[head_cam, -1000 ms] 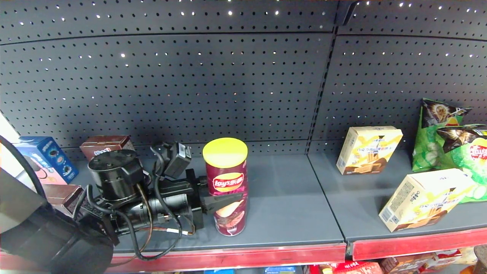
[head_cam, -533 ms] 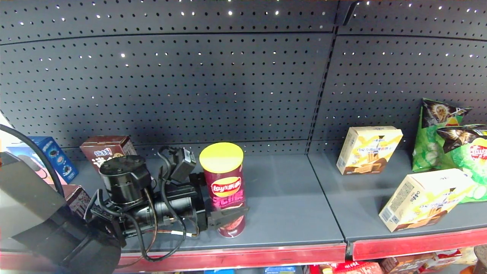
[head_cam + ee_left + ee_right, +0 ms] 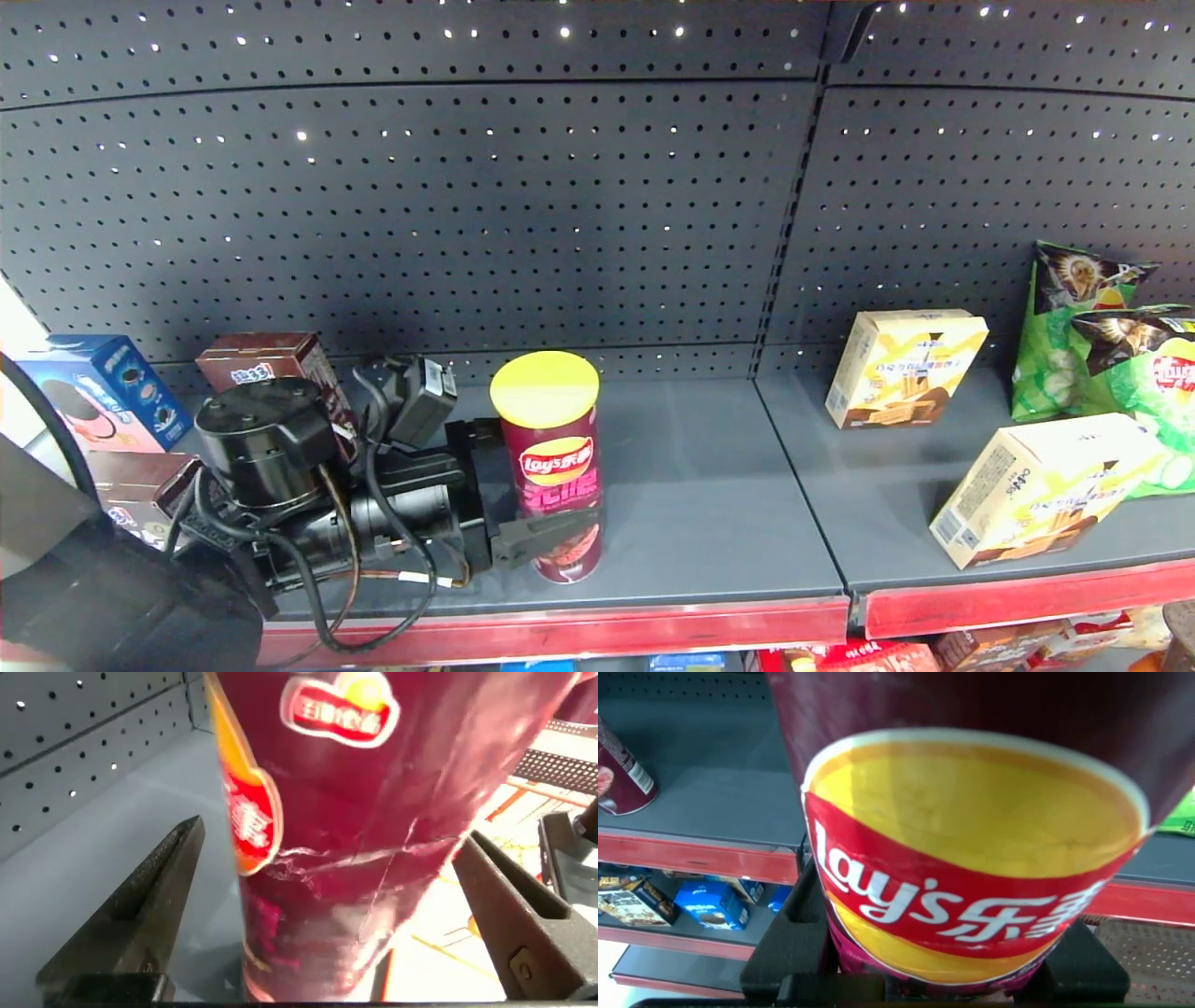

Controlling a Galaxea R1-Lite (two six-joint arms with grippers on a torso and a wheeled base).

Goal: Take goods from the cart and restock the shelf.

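"Is that chip can point(image 3: 551, 467) down yet?"

"Looks it. It's standing upright on the shelf point(image 3: 709, 504), close to the front edge, well apart from the wafer boxes point(image 3: 904, 367) towards the right end. The left gripper point(image 3: 332, 840) has its fingers spread either side of it with gaps showing, so it isn't squeezing."

"So that's one stocked?"

"I'd say so, once that arm pulls clear. The right gripper point(image 3: 934, 971) is clamped round a second chip can point(image 3: 971, 859) out in front of the shelf's front edge. That one's yet to go on."
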